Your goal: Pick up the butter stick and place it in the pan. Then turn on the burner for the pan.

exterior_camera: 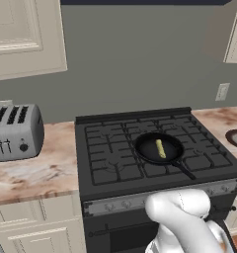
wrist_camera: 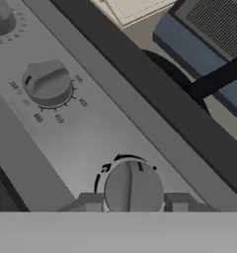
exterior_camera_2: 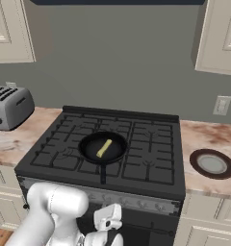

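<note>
A pale butter stick (exterior_camera: 160, 148) lies inside the black pan (exterior_camera: 146, 148) on the stove (exterior_camera: 115, 168), its handle pointing forward; the claw (wrist_camera: 134, 203) sits spread, a finger (wrist_camera: 89, 202) on each side of a control knob (wrist_camera: 133, 188); a toaster (exterior_camera: 14, 131) stands on the bench (exterior_camera: 36, 168).

Butter stick (exterior_camera: 160, 148) in pan (exterior_camera: 146, 154).

Base views flanking stove (exterior_camera: 155, 148); hand close-up.
</note>
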You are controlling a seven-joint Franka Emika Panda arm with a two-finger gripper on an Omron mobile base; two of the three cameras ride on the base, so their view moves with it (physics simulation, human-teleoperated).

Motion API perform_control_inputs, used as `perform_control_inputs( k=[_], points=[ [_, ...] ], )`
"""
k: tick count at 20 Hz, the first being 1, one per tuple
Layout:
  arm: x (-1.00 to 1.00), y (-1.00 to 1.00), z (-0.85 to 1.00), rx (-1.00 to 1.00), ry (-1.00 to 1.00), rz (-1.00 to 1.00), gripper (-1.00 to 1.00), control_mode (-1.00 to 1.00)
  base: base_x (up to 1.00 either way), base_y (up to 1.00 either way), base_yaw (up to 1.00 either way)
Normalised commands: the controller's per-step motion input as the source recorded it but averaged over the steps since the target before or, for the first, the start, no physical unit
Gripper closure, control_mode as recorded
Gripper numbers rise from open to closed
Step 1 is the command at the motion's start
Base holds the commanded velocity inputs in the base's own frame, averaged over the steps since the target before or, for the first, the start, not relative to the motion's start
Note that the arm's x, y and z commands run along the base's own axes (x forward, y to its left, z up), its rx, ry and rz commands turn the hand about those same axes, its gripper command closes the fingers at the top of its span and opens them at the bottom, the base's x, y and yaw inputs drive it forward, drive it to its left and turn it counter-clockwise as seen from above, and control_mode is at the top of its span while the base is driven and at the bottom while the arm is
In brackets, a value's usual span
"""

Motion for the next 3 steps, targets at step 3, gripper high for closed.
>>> perform_control_inputs(
  k=[3],
  points=[
    [0.2, 0.26, 0.25, -0.3, 0.0, -0.11, 1.0, -1.0, 0.0, 0.0, 0.0]
  ],
)
